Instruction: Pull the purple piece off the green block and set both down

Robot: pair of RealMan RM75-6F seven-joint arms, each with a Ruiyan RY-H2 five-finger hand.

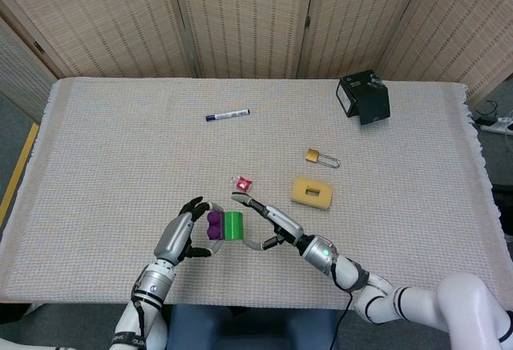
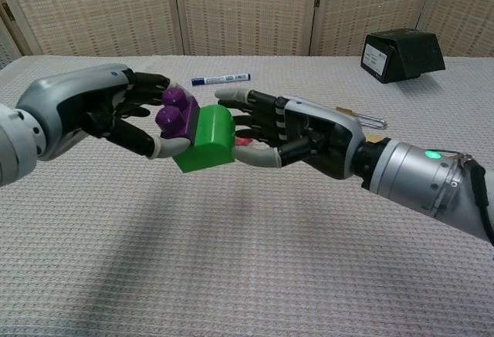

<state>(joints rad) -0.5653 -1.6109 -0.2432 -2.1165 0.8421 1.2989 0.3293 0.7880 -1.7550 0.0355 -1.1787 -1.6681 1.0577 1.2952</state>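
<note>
The purple piece [image 1: 215, 223] [image 2: 177, 116] is still joined to the green block [image 1: 234, 225] [image 2: 208, 138], and both are held above the table. My left hand [image 1: 183, 238] [image 2: 104, 117] grips the pair at the purple end. My right hand [image 1: 268, 222] [image 2: 297, 133] has reached the green end. Its fingers [image 2: 235, 95] are spread, the forefinger toward the block's far side and the thumb at its near side. Whether they press on the block I cannot tell.
A small red item [image 1: 242, 182] lies just behind the hands, with a yellow block [image 1: 312, 192] and a padlock [image 1: 321, 157] to the right. A blue marker [image 1: 228, 114] and a black box [image 1: 363, 96] sit farther back.
</note>
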